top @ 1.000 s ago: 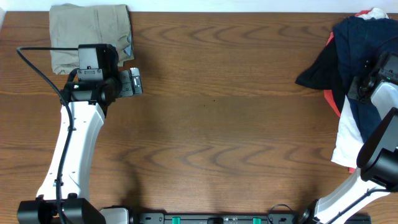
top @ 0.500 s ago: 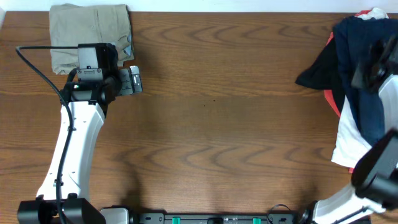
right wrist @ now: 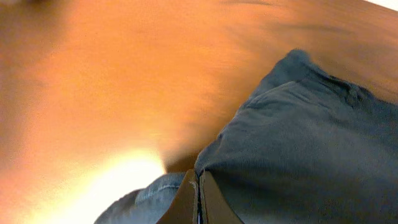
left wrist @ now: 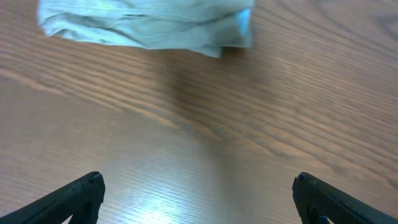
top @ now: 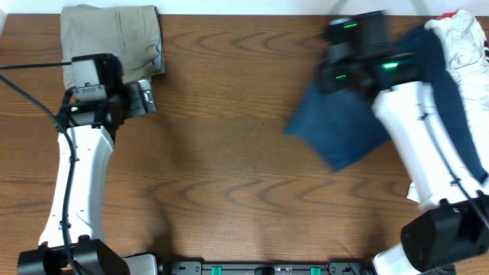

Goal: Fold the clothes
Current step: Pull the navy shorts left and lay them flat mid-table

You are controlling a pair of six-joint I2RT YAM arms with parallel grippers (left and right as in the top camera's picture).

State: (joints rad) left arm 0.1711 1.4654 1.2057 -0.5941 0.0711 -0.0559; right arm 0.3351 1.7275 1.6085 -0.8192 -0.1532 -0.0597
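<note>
The right end effector (right wrist: 199, 190), its fingers pressed together, pinches a fold of the dark blue shorts (top: 344, 130) on the right half of the table (top: 229, 160). The shorts trail from the grip in a loose, creased sheet that reaches towards the middle of the table, with the other end beside a white garment (top: 462, 38) at the right edge. In the wrist view the cloth bunches on both sides of the fingertips. The left end effector (left wrist: 199, 190) hangs with its fingers spread wide and empty over bare wood, just beside a folded tan garment (top: 111, 38) in the far left corner
</note>
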